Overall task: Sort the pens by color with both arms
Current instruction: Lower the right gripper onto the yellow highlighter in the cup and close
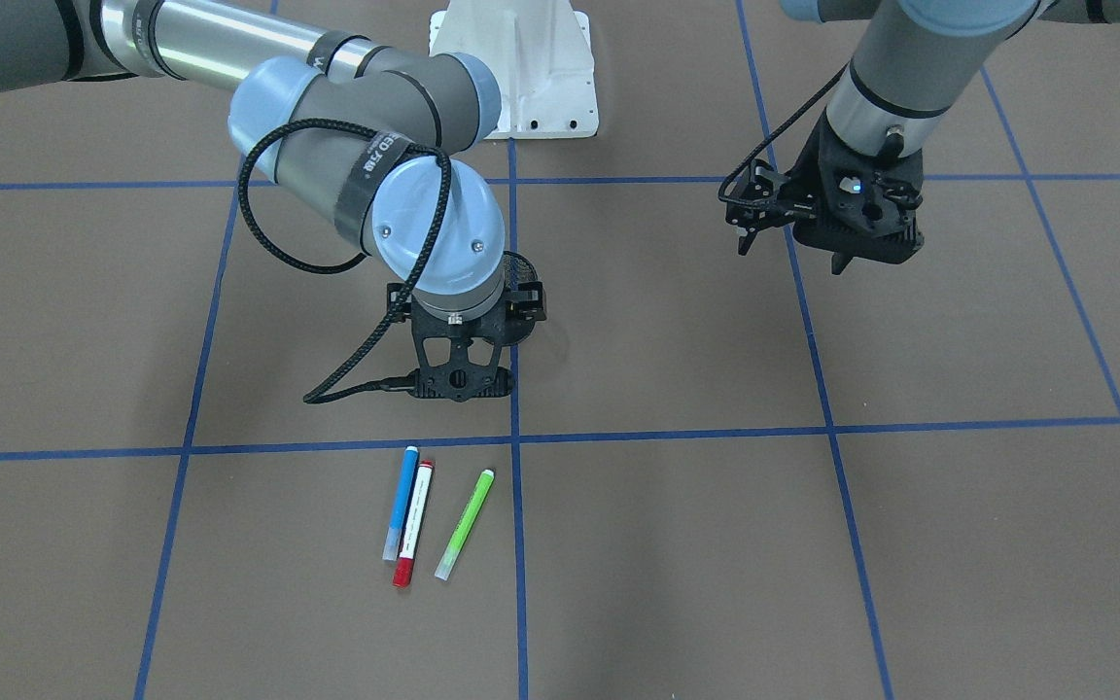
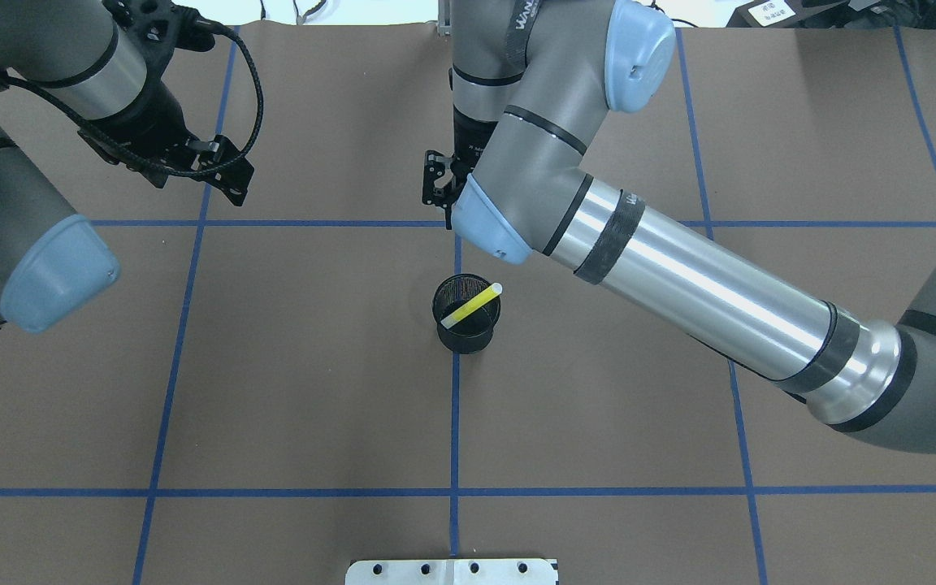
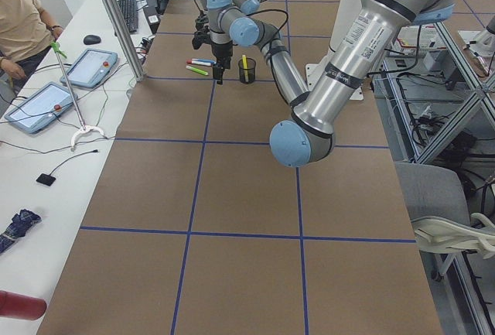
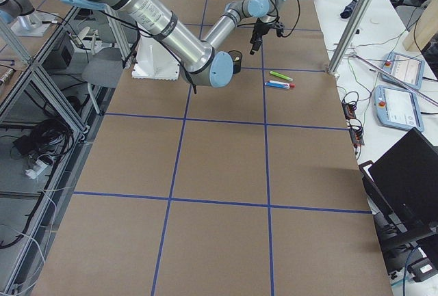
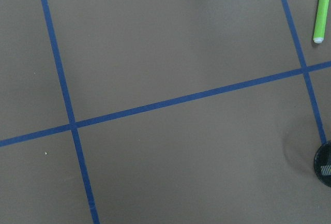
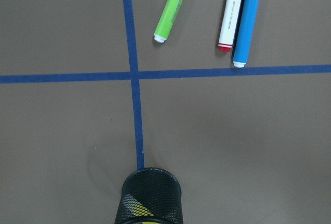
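Leaning yellow pen [image 2: 472, 306]: inside the black mesh cup [image 2: 468, 335], on the robot's side of the right pincer [image 1: 461, 374].
Right pincer: hovers between the cup and three loose pens; open.
Blue pen [image 1: 401, 503], white pen with red ends [image 1: 413, 523]: lying side by side, touching, just beyond the right pincer.
Green pen [image 1: 465, 523]: just beside them, apart.
Left pincer [image 1: 837, 248]: raised, well apart from every pen; open.

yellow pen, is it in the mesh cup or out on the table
In the cup: the overhead view shows the yellow pen leaning inside the black mesh cup, its pale upper end poking over the rim.
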`<state>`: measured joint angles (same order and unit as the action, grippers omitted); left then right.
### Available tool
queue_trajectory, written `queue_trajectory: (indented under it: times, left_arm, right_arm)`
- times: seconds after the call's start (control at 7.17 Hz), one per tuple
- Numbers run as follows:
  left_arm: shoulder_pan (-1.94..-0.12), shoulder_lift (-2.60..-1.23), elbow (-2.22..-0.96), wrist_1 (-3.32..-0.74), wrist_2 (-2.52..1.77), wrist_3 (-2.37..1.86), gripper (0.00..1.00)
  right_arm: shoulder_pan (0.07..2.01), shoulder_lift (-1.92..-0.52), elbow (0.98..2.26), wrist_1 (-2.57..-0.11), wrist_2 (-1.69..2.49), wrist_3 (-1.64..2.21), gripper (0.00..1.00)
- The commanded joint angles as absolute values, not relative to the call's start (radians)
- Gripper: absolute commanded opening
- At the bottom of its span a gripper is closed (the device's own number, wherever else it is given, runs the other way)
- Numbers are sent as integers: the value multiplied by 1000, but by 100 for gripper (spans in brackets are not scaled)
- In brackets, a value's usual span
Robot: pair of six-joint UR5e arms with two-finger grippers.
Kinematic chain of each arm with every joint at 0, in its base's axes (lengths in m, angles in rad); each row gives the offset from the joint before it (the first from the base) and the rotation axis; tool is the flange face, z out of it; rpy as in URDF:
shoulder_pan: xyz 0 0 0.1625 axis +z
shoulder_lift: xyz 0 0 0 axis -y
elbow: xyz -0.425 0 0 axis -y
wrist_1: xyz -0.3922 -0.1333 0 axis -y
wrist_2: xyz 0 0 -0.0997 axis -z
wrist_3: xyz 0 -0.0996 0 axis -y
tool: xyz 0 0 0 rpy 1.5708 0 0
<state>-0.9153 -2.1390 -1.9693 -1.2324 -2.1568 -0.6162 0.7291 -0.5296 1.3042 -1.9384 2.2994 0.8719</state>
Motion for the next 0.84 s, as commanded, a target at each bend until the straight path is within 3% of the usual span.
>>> queue_trajectory:
  times: [0.0, 0.28, 0.7]
  left_arm:
    - [-916, -2137, -1977, -1226, -2157, -611, 99]
    - [-916, -2137, -1977, -1226, -2155, -614, 99]
    - [-914, -2137, -1977, -1229, -2155, -618, 99]
  right_arm:
    - [681, -537, 1310, -1939, 2301, 859, 81]
    - [681, -543, 1319, -1940, 2258, 679, 60]
    - [681, -567, 1327, -1939, 2237, 557, 59]
